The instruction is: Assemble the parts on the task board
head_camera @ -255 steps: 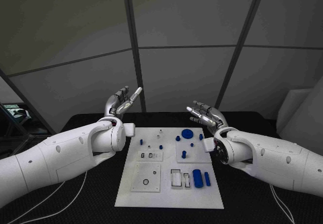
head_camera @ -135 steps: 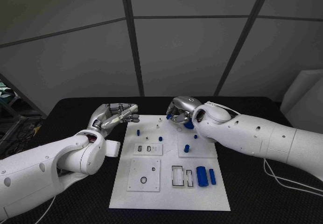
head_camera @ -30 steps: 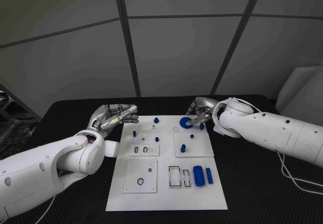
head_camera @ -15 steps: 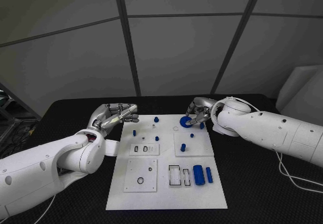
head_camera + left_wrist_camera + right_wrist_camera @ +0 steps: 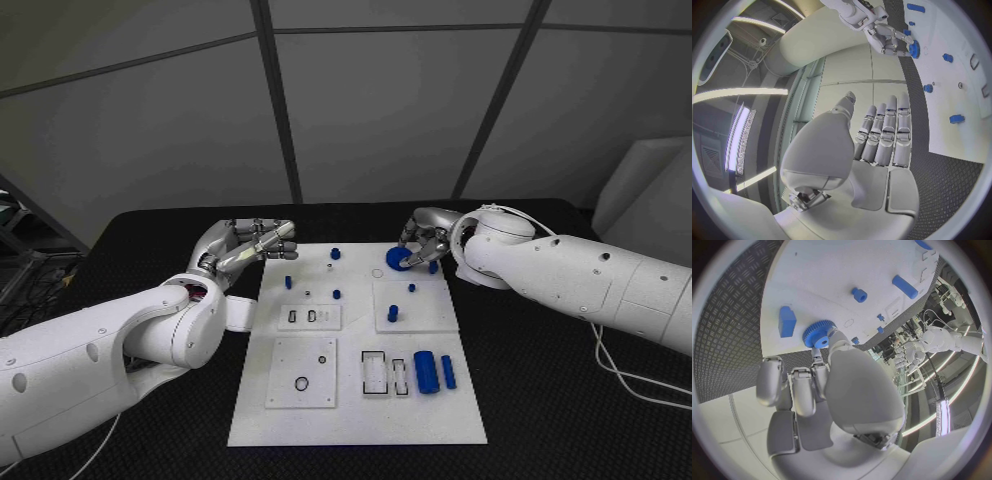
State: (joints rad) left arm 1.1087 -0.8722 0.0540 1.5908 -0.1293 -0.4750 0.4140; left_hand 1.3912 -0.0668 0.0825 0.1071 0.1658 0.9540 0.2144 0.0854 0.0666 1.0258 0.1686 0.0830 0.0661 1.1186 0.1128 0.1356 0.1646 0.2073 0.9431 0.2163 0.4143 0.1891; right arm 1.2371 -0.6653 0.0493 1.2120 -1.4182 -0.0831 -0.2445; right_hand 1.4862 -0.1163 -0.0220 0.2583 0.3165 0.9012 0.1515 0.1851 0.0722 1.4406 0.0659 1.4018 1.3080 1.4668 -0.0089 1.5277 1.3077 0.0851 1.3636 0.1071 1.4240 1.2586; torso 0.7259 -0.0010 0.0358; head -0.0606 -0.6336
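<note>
My right robot hand (image 5: 421, 243) reaches around a blue gear (image 5: 398, 260) with thumb and fingers, not yet gripping it, over the far right part of the white task board (image 5: 353, 400) on the black bench (image 5: 548, 400). The gear is at my fingertips, lying on the board surface. My left robot hand (image 5: 248, 244) holds nothing, fingers together and curled loosely, beside the board's far left corner.

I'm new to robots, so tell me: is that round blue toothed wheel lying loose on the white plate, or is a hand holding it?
Lying on the plate. The right hand has its fingertips at the blue gear, not yet gripping it, at the task board's far edge.
</note>
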